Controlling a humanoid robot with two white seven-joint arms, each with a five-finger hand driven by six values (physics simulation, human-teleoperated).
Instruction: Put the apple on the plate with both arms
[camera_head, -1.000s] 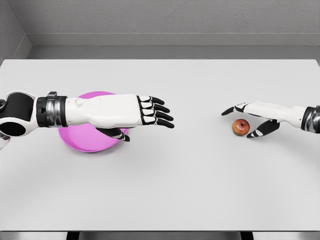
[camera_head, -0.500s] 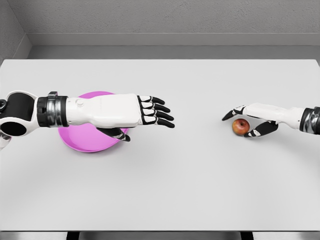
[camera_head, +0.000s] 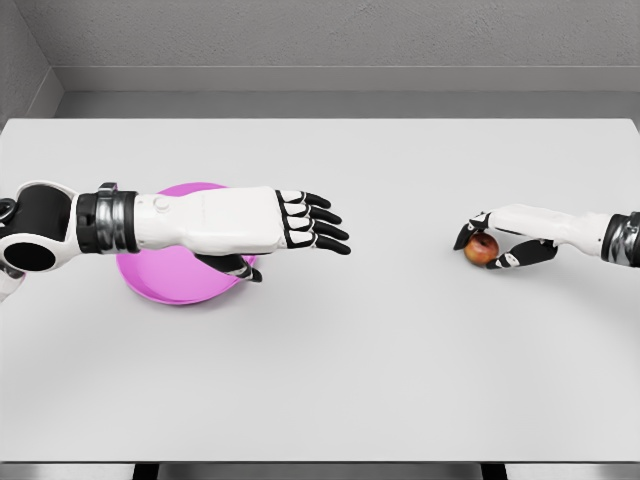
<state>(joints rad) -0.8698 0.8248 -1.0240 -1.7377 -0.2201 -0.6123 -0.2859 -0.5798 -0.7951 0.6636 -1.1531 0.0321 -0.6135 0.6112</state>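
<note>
Right robot hand (camera_head: 497, 243): fingers curled around apple (camera_head: 482, 248) | left robot hand (camera_head: 262, 221): flat, fingers extended, above plate (camera_head: 170, 281)

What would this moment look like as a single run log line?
right hand: shut on small red apple, on white table | left hand: open, fingers straight, above round pink plate | apple not yet on plate

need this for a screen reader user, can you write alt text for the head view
The robot's right hand closes its fingers around a small red apple on the right of a white table. Its left hand, fingers extended, hovers over a round pink plate on the left.
</note>
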